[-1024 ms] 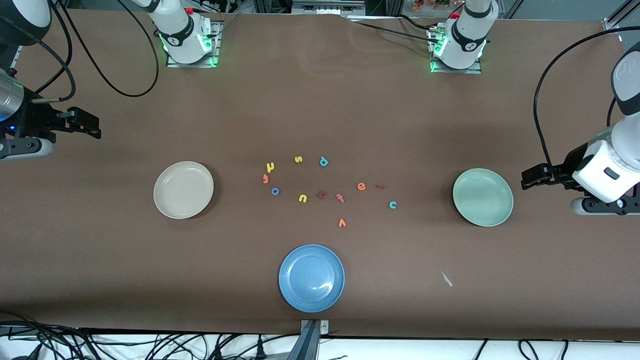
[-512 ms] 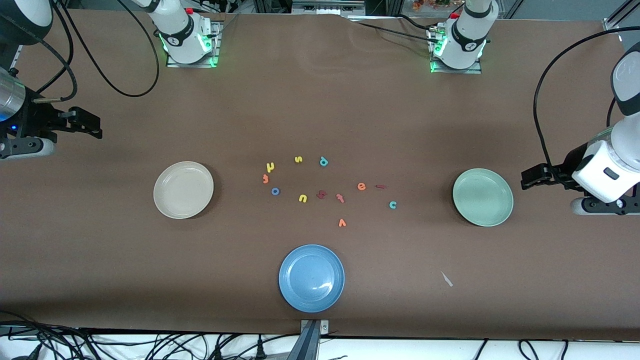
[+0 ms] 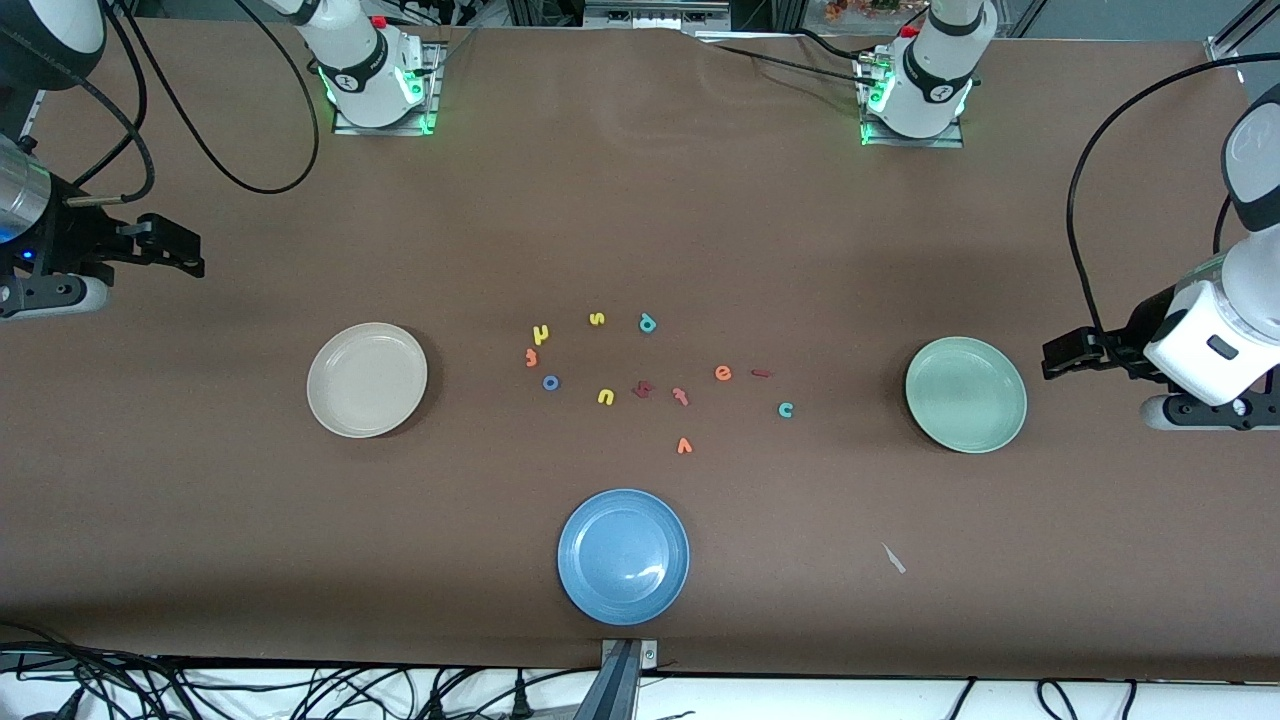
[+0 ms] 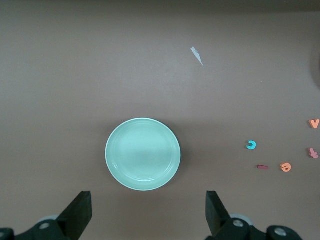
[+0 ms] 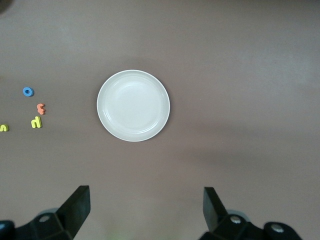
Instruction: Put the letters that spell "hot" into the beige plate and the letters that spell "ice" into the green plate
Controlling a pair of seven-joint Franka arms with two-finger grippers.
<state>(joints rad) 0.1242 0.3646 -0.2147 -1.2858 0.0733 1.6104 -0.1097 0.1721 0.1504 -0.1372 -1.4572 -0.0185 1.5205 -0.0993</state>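
Brown table [image 3: 640,200]: letters [image 3: 650,385] lie between plates, well apart from both open grippers.

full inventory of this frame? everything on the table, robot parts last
beige plate: 1, cream, empty, toward the right arm's end.
green plate: 1, pale mint, empty, toward the left arm's end.
blue plate: 1, blue, empty, nearest the front camera.
"hot" letters: yellow h, blue o, orange t, on the table mid-way between the plates.
"ice" letters: dark red i, teal c, orange e, nearer the green plate.
other letters: yellow s, yellow u, teal p, orange v, two more orange and dark red, unreadable.
paper scrap: 1, pale.
left gripper: open, beside the green plate, waiting.
right gripper: open, beside the beige plate, waiting.
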